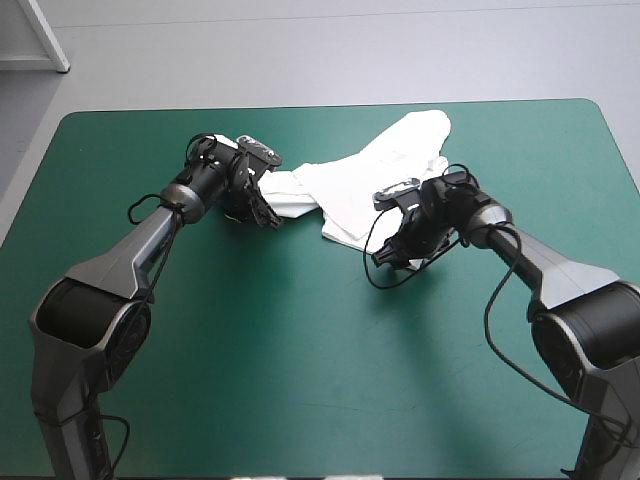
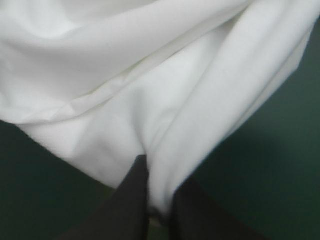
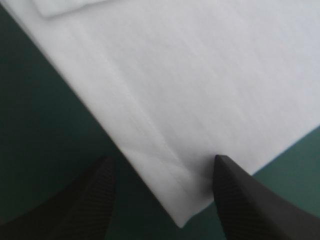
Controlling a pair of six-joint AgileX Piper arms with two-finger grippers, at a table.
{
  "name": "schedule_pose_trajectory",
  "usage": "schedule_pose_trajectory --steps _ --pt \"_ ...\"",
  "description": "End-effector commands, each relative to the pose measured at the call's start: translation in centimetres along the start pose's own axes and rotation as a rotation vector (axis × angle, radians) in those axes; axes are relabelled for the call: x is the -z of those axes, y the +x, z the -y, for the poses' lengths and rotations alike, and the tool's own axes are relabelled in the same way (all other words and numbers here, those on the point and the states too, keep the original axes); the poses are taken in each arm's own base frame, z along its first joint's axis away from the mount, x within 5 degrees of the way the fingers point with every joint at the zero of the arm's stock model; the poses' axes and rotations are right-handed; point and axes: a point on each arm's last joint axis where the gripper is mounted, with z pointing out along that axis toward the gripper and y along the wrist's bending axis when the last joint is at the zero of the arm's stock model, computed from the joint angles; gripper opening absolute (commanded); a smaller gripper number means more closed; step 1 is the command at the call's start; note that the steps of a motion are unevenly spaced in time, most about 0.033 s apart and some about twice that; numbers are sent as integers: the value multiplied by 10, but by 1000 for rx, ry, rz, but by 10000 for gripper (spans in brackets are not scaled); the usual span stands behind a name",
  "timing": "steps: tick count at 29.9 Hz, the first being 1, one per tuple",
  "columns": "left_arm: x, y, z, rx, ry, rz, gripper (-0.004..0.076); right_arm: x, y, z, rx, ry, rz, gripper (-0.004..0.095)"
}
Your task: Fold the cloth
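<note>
On teal-green cover (image 1: 300, 380), left gripper (image 2: 160, 176) seemingly pinches T-shirt (image 2: 150, 75).

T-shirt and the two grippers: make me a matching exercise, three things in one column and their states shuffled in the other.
Things:
1. left gripper
2. right gripper
3. T-shirt

States:
A. white, rumpled, lying on the teal-green table
B. shut on the T-shirt
C. open around a T-shirt corner

Pairs: 1-B; 2-C; 3-A
</note>
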Motion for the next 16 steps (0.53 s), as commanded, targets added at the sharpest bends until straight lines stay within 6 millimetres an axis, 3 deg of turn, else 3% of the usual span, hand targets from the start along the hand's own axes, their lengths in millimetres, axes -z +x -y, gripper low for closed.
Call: schedule_pose_trajectory --steps 1,3,5,9,16 --pt "43 -8 -8 13 -41 116 20 19 -11 -19 76 65 80 516" --pt "43 -7 -8 13 -40 109 20 15 -11 -25 78 98 70 449" --pt "43 -6 -8 13 -38 100 20 12 -11 -29 84 120 66 322" --pt "42 -5 -8 12 -38 88 20 9 -11 -28 78 132 56 -18" --pt "51 -5 -10 9 -53 109 20 18 -14 -27 55 155 102 -14"
